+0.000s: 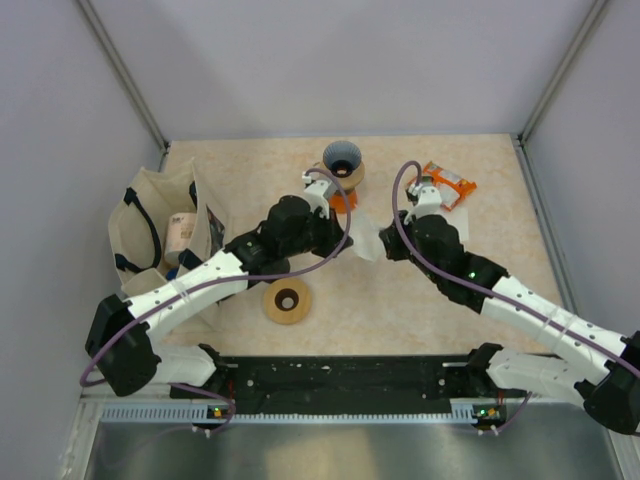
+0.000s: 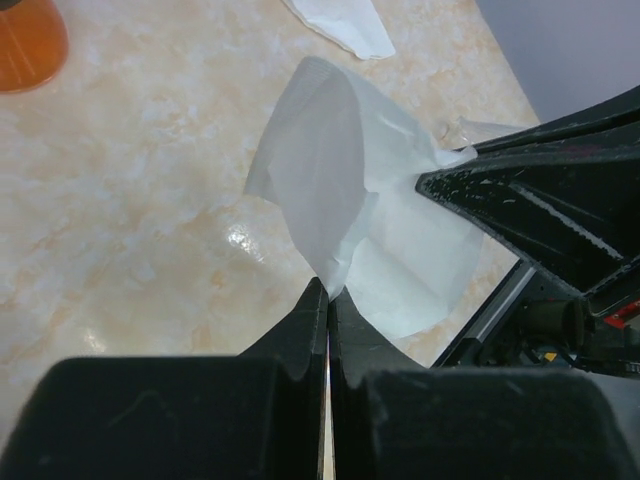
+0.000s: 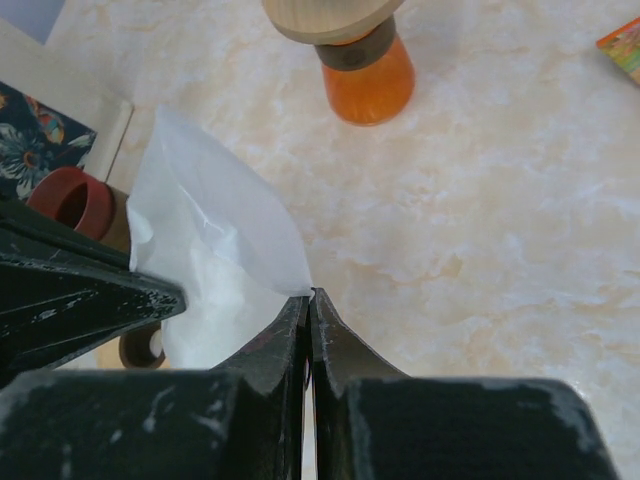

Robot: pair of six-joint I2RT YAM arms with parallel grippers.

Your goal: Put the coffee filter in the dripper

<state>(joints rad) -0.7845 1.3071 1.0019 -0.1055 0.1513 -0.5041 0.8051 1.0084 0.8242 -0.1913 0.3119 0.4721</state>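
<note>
A white paper coffee filter [image 2: 330,170], pinched by left gripper [image 2: 327,292] and right gripper [image 3: 310,296], not yet in the dark cone dripper [image 1: 342,158]

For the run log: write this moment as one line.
left gripper: shut on coffee filter | right gripper: shut on coffee filter | coffee filter: held between both | dripper: no filter inside

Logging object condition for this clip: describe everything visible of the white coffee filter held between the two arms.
The coffee filter is thin, white, slightly translucent paper, creased and partly spread open. It hangs above the beige tabletop between the arms, pinched at one edge by the shut left tool and at the opposite edge by the shut right tool. Nothing else touches it; it is not yet in the dripper.
</note>
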